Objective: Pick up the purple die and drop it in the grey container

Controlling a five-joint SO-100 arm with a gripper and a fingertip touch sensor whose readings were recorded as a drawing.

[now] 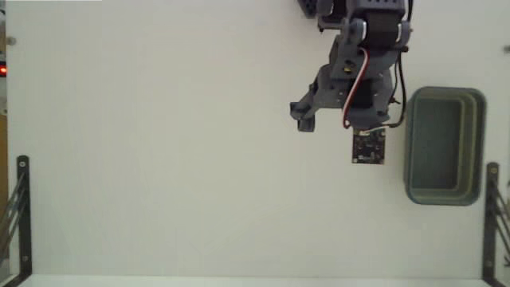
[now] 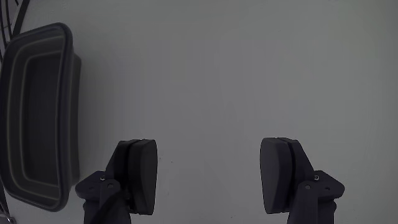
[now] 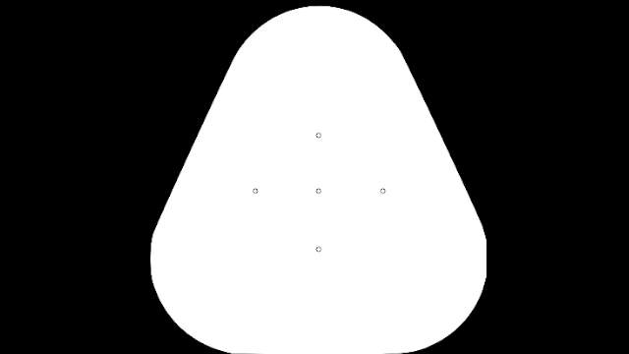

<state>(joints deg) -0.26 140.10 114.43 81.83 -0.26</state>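
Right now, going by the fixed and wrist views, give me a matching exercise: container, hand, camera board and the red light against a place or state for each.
Things:
1. grey container
2. hand
3. camera board
4. red light

Places or states:
A. open, holding nothing
B. at the far left edge of the fixed view
C. at the right side of the fixed view, hollow facing up
D. small dark square just left of the container in the fixed view

Pairs: 1-C, 2-A, 3-D, 4-B
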